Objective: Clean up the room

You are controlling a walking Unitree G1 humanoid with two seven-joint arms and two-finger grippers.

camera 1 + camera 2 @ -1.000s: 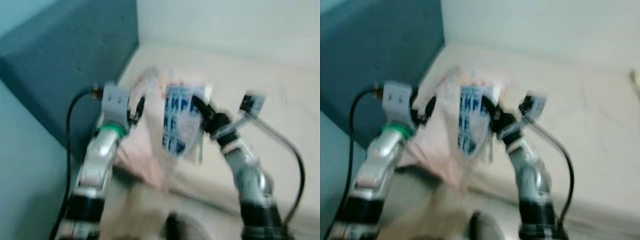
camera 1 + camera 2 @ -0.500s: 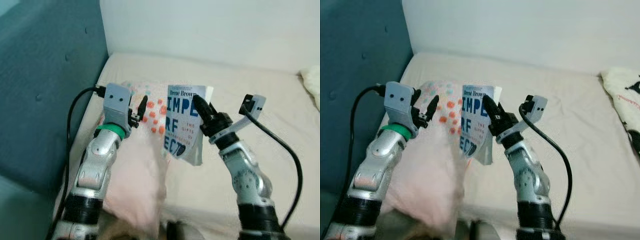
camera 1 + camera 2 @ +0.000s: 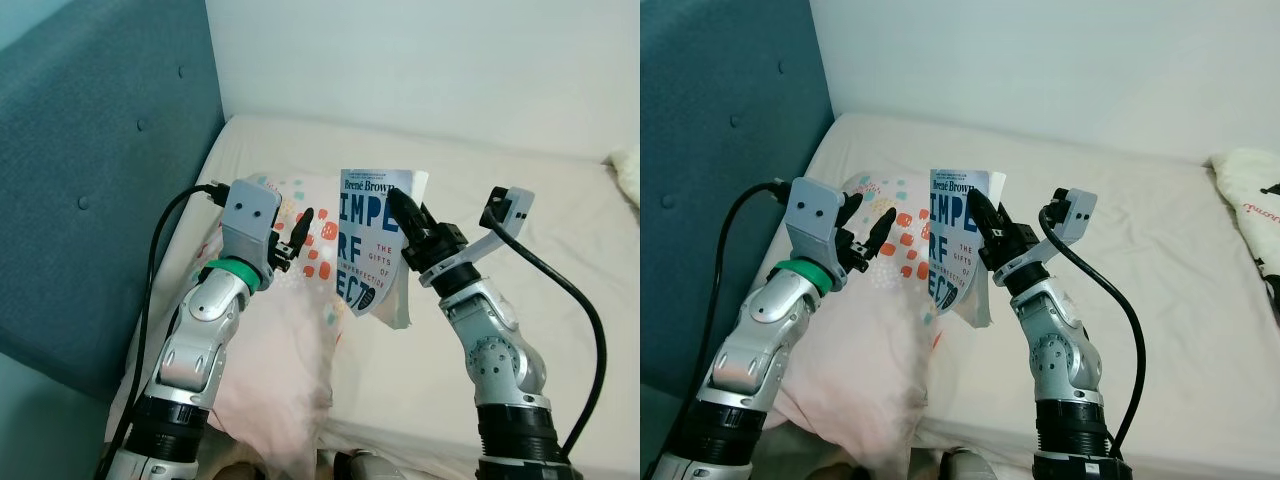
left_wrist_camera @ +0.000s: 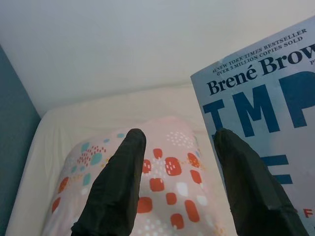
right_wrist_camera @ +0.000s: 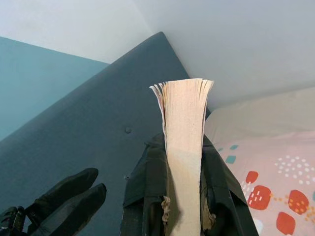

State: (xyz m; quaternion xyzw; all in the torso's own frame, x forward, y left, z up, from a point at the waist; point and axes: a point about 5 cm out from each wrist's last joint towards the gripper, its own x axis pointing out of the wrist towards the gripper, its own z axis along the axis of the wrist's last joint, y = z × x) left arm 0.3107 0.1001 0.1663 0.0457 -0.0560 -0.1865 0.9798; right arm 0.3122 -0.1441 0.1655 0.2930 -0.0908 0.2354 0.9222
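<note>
The right gripper (image 3: 983, 215) pinches the paperback book (image 3: 378, 243) upright above the bed (image 3: 520, 200) — the carrying step, I'd say — while the left gripper (image 4: 179, 182), fingers spread, hovers over the spotted pillow (image 3: 890, 235); next, a proper spot for the book.

A: Left wrist view. The left gripper (image 4: 174, 147) has its two black fingers (image 4: 115, 189) spread apart, nothing between them.

B: Beyond them?

A: A pink pillow (image 4: 165, 196) with red and teal spots on a cream mattress (image 4: 83, 120). A pale blue book (image 4: 268, 108), cover reading "Brené Brow", stands beside one finger. White wall (image 4: 123, 44) behind; teal headboard (image 4: 15, 128) at the edge.
</note>
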